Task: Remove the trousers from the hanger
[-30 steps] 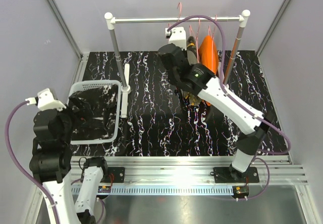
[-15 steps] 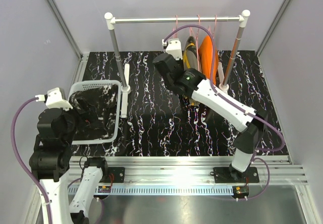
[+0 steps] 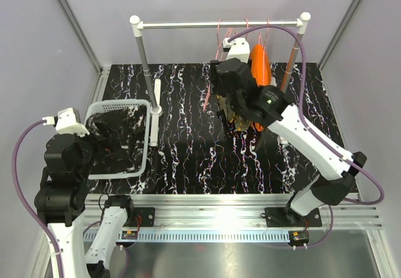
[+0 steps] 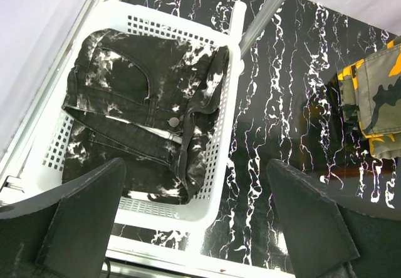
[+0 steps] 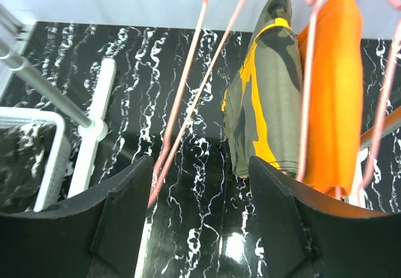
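Right claw (image 5: 200, 168), spread and empty, is swinging rightward to the camo trousers (image 5: 268, 93). Next pair's coming off, I'd guess.

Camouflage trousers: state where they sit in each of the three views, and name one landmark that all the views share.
Top external: the camouflage trousers hang right of centre, partly hidden behind the right arm.
Left wrist: at the right edge.
Right wrist: right of centre, beside the orange garment.
Shared landmark: the white basket, left of the trousers in every view.
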Controlling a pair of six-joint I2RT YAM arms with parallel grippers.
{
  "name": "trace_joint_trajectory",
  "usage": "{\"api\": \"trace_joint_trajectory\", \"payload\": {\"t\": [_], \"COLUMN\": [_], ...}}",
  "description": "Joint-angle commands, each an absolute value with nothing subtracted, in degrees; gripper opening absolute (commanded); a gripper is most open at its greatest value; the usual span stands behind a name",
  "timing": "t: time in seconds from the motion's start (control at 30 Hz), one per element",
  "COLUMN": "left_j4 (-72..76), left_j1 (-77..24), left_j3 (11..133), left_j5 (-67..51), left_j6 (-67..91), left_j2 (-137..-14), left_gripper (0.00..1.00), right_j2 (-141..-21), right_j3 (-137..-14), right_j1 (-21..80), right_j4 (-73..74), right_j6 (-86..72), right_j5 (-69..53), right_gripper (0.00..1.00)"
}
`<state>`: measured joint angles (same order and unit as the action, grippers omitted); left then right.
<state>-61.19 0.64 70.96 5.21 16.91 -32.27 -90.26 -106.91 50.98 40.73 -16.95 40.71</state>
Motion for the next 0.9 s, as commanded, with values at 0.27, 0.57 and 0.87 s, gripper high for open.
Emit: {"api": "trace_joint_trajectory", "payload": {"t": [0.27,0.57,0.87], "left_j4": [-61.7,-61.6,-61.3], "left_j1": [0.4,0.4,-1.7], "left_j3": [74.6,74.3,73.7], "left_j5": [4.0,3.3,3.3], "left_j6": [16.0,15.7,15.5], "left_j2": [-32.8,-32.8,-32.6], "left_gripper": [0.99,0.99,0.99], "right_j2": [-89.9,-89.0,-89.5], "right_j3": [-116.6,-108.2,-100.5], "right_j1": [42.4,37.2,33.7], "right_j4": [55.7,53.4,49.0], "right_j6": [-14.2,-15.4,-15.6], "right_j5": [30.3,24.5,21.0], "right_gripper": [0.69,0.58,0.45]}}
